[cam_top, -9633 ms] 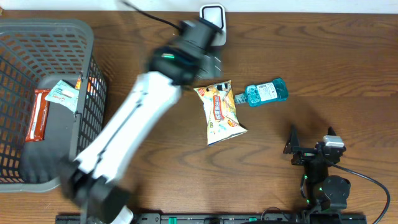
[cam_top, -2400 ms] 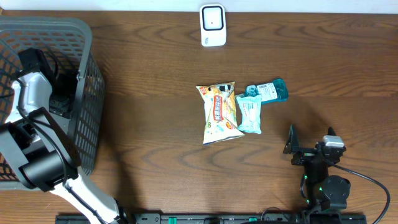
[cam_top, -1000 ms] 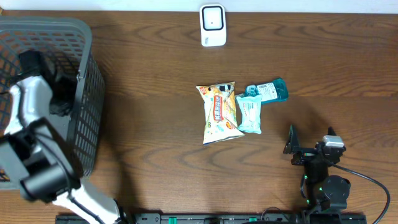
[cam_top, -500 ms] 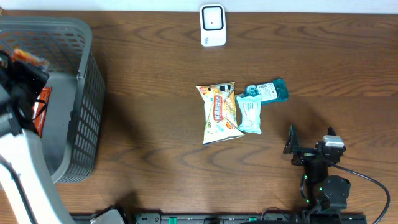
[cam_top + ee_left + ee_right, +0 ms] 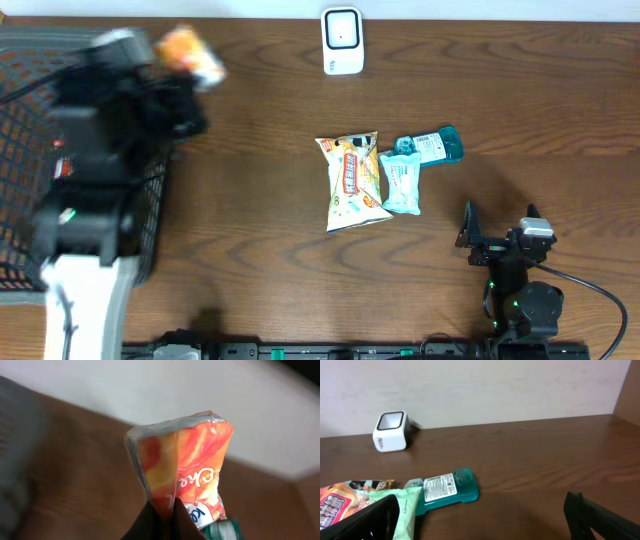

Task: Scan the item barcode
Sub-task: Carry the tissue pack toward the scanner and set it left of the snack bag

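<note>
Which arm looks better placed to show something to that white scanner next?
Left. The left gripper is shut on the orange packet, held up just past the basket on the scanner side. The right gripper sits open and empty at the table's near edge.

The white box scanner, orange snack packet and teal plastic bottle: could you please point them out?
white box scanner [image 5: 341, 40]: overhead, top face
orange snack packet [image 5: 184, 466]: left wrist, middle
teal plastic bottle [image 5: 441, 488]: right wrist, label

An orange snack packet [image 5: 184, 467], apparently upright, is held aloft left of the white scanner [image 5: 341, 40].
</note>
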